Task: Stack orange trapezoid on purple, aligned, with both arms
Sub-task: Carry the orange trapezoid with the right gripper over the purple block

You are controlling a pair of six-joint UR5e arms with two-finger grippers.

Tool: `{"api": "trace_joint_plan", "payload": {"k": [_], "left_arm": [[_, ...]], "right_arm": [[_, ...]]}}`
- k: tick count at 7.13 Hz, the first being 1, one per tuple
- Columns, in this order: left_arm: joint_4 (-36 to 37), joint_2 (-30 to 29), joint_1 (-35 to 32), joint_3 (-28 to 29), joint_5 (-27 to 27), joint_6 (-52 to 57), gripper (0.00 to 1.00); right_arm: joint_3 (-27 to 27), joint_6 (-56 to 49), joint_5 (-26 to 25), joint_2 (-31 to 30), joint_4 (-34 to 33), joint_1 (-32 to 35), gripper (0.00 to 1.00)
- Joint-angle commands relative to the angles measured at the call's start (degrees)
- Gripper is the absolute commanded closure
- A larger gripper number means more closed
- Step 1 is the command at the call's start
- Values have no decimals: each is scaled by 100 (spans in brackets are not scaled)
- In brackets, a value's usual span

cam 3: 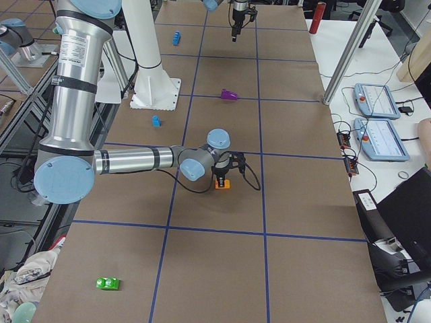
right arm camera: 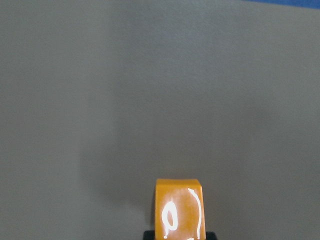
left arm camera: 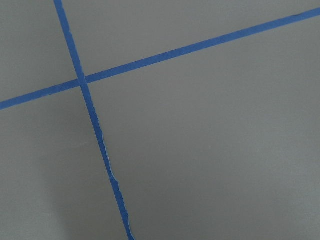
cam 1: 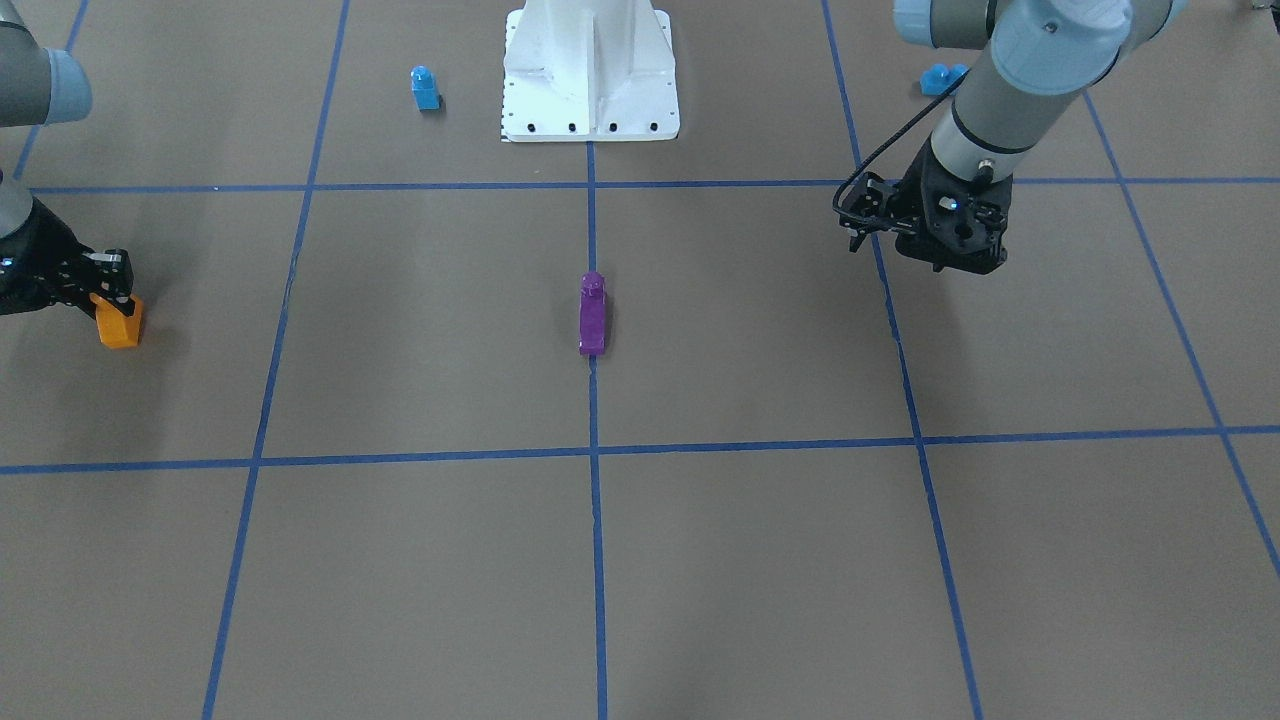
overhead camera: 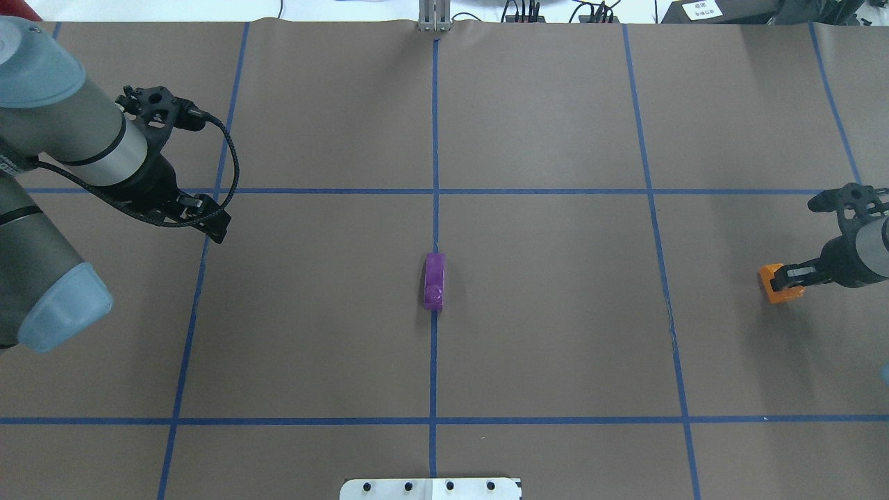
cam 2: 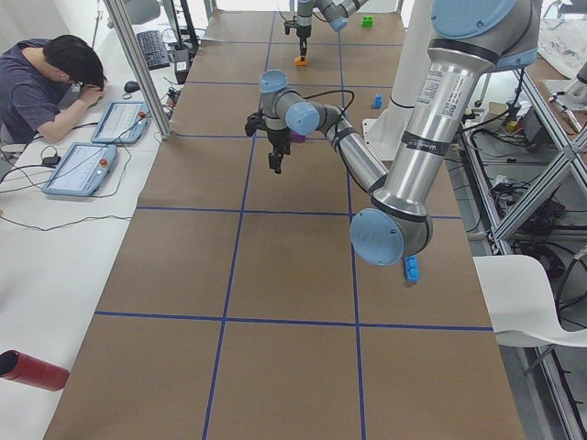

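1. Two things could spoil this. My right gripper (overhead camera: 790,276) is clamped on the orange trapezoid (overhead camera: 769,278) at the table's far right edge. It seems to grip only one end, so the block may pivot between my fingers on the way over.
2. The purple (overhead camera: 435,280) lies loose on the centre tape line, well apart from both my grippers. If I press the orange one down off its stud, or with the slopes facing opposite ways, the purple will likely skid on the paper or the stack will sit crooked.
3. My left gripper (overhead camera: 217,229) hangs over a tape crossing on the left, holding nothing. I cannot tell whether its jaws are apart or together. Until it steadies the purple, nothing braces it.
4. The right wrist view gives the orange's glossy face close up, and a strip of tape, but not the purple. The overhead view gives both blocks and the gap between them. I cannot say from either whether the orange has cleared the paper.
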Motion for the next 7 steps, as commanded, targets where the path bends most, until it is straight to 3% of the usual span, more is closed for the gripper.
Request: {"api": "trace_joint_plan", "payload": {"k": [1, 5, 7], "left_arm": [[0, 0, 1, 0, -7, 0, 0], [9, 114, -165, -9, -16, 244, 0], [17, 525, -795, 9, -426, 1251, 0]], "right_arm": [[272, 48, 103, 650, -750, 5, 100], [300, 268, 156, 3004, -3271, -214, 100], [230, 1334, 60, 3753, -3480, -870, 100]]}}
